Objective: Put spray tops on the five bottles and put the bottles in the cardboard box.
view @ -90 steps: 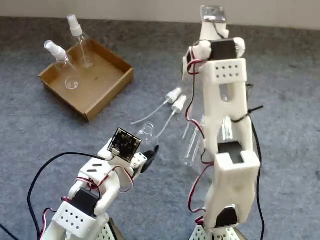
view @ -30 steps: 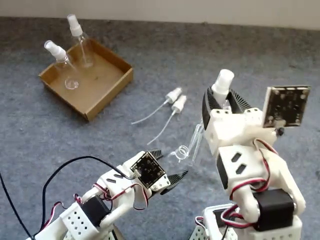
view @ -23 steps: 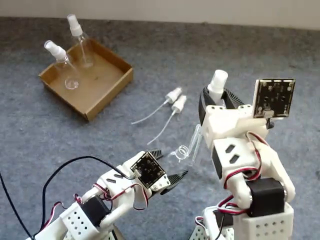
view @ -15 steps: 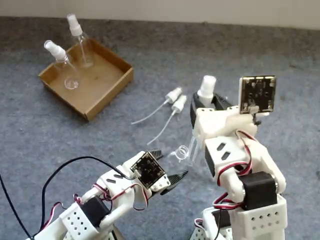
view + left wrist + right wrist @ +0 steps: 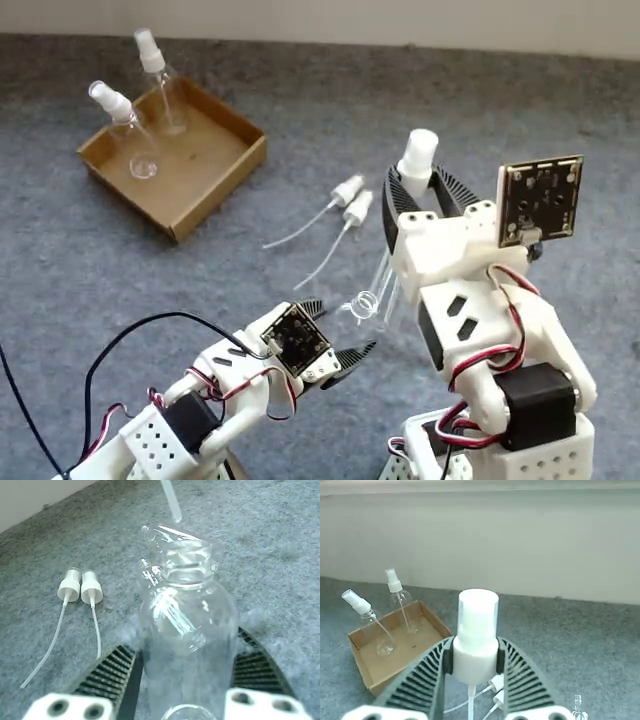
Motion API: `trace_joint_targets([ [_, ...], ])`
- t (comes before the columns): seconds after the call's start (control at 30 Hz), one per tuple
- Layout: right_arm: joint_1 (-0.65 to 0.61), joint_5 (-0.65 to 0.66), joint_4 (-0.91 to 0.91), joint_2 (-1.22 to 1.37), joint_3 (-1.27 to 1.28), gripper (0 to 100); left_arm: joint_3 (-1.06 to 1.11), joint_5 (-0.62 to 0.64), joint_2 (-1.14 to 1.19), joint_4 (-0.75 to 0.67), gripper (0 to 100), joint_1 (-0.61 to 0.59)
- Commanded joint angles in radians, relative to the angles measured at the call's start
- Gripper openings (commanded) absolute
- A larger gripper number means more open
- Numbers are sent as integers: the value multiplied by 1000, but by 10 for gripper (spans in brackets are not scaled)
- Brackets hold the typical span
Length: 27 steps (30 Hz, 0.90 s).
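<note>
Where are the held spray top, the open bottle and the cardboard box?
spray top [image 5: 475,652], right wrist view, on its white collar.
open bottle [image 5: 187,627], left wrist view, on its clear body.
cardboard box [image 5: 222,190], high view, on its near side wall.

Plain indoor test space: grey carpeting [image 5: 560,120] for a work surface, a bare pale wall [image 5: 530,540] behind.

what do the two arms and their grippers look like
The left arm and right arm are white plastic shells around black motors, with red, black and white wires looped at the joints. Each carries a dark square circuit board at the wrist. The left gripper and right gripper have black ribbed fingers.
</note>
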Motion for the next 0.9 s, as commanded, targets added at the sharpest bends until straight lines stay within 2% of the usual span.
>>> trace_joint_targets([
  [0.0,-12,15,-30,-12,-67,5,25,12,-15,-28,130,7],
  [0.23,-18,15,42,-12,-33,5,25,12,-15,-34,130,7],
  [0.7,-19,12,48,-13,97,5,21,14,-16,-35,130,5],
  [0.87,-19,-110,143,-13,96,5,24,14,-16,-91,130,-19],
])
